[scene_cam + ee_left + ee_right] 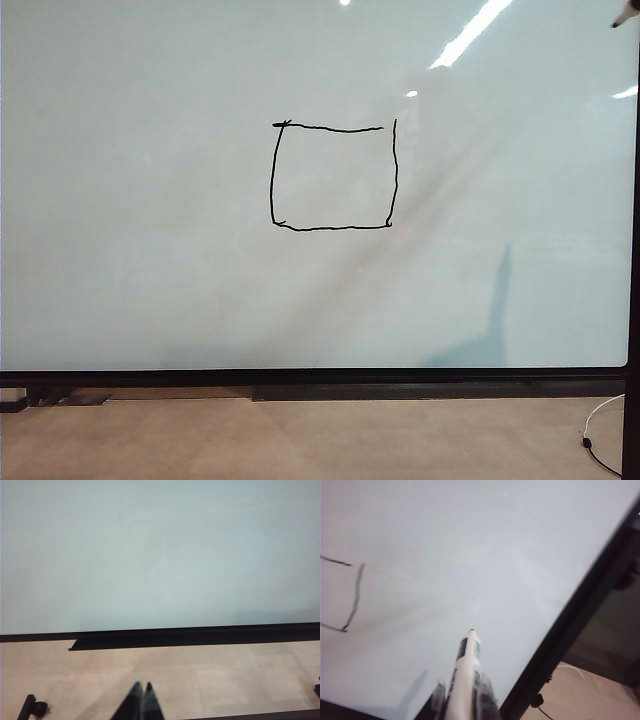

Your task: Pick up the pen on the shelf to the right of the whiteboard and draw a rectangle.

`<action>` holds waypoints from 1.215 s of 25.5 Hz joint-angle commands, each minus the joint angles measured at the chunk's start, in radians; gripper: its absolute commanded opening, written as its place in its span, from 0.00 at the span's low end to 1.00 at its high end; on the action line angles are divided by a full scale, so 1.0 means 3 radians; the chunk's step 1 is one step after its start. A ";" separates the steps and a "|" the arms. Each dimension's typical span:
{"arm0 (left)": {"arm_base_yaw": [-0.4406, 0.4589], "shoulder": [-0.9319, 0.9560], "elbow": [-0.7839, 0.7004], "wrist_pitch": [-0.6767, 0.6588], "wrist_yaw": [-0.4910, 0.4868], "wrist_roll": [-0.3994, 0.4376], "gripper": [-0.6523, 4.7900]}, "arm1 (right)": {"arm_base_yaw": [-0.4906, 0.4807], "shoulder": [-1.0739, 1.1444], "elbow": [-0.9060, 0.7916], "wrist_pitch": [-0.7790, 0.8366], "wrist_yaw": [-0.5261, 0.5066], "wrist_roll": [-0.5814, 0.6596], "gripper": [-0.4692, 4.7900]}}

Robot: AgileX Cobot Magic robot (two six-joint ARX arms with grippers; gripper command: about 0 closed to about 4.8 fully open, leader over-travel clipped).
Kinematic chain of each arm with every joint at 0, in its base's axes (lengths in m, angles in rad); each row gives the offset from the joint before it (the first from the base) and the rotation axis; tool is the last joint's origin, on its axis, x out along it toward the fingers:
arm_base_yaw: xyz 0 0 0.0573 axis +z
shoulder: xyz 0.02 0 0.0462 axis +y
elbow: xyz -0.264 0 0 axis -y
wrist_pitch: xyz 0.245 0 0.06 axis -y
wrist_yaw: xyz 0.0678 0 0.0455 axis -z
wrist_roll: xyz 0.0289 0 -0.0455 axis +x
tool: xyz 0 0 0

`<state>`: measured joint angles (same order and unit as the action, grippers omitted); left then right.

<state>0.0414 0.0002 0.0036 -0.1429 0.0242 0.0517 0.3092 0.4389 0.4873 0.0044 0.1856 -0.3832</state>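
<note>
Gripping the pen [468, 664] between closed fingers, the right gripper [465, 697] was held off the whiteboard [150, 250], tip pointed at bare board well to the 3 o'clock side of the rectangle [333, 176]. The rectangle was drawn near the board's centre, gapped at its 1 o'clock corner. The left gripper [141, 700] was seen closed and empty, low before the board's bottom frame [200, 635].
</note>
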 commanded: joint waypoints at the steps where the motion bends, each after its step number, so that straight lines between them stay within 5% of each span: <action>1: -0.0008 0.0000 0.0011 0.0025 0.0006 0.0000 0.11 | -0.0154 -0.0450 -0.0140 0.0103 -0.0034 0.0214 0.07; 14: 0.0000 0.0000 0.0011 0.0022 0.0003 0.0001 0.11 | -0.0253 -0.1202 -0.0754 -0.0023 0.0159 0.0758 0.07; 31: -0.0001 0.0000 0.0013 0.0027 0.0005 0.0001 0.11 | -0.0257 -0.1460 -0.1356 0.0200 0.0008 0.0843 0.07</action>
<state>0.0414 0.0006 0.0036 -0.1463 0.0242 0.0517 0.2333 0.0017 0.0872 0.0437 0.1932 -0.1383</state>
